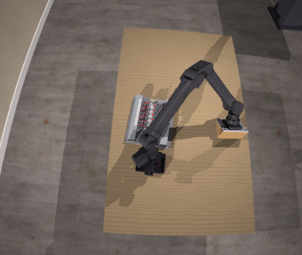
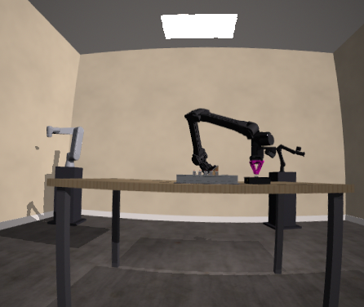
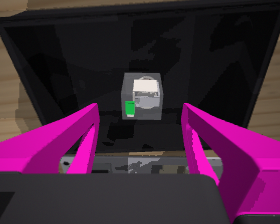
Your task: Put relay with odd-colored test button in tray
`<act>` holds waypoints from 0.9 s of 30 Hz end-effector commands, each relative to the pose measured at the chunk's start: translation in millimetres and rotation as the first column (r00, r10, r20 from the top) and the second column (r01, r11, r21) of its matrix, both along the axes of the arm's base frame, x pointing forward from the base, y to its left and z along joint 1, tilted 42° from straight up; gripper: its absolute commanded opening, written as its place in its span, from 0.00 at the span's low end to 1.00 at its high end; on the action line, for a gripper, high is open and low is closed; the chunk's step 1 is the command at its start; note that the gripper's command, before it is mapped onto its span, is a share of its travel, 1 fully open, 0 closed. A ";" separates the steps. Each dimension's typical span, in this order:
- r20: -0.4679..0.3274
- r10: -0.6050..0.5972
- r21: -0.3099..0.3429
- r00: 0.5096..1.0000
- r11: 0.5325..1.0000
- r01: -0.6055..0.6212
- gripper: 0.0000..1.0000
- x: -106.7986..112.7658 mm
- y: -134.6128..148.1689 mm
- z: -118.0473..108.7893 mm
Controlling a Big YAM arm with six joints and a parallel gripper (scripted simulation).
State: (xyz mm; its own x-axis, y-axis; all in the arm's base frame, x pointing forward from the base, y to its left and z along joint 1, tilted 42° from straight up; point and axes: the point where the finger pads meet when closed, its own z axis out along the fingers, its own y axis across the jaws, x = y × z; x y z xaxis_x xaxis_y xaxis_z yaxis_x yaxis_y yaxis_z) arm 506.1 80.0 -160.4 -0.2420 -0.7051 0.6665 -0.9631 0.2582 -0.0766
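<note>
The relay [image 3: 143, 96], a clear grey cube with a green test button, lies on the floor of the black tray [image 3: 142, 65]. My gripper [image 3: 140, 111] hangs above it with its magenta fingers spread wide on either side, not touching the relay. In the side view the gripper [image 2: 257, 167] sits a little above the tray [image 2: 257, 180] on the bench. From above, the wrist [image 1: 149, 163] covers most of the tray. The grey socket board [image 1: 147, 119] holds several relays with red buttons, partly hidden under my forearm.
The socket board [image 2: 207, 178] lies directly beside the tray. My arm's base stands on a wooden block [image 1: 232, 130] at the bench's right edge. A white arm [image 2: 69, 147] and a small dark arm [image 2: 288, 153] stand on pedestals off the bench.
</note>
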 end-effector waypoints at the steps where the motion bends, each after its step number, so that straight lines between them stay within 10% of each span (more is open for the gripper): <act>1: 0.070 0.021 0.026 0.997 0.999 -0.023 0.59 26.1 27.0 25.5; 27: 0.058 0.019 0.022 0.998 1.000 -0.021 0.59 21.7 24.9 22.9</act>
State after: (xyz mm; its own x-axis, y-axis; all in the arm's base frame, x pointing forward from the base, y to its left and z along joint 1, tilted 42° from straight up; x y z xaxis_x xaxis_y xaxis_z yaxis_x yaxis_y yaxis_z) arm 507.4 81.6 -158.7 -0.2434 -0.7059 0.6651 -0.9630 0.2574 -0.0792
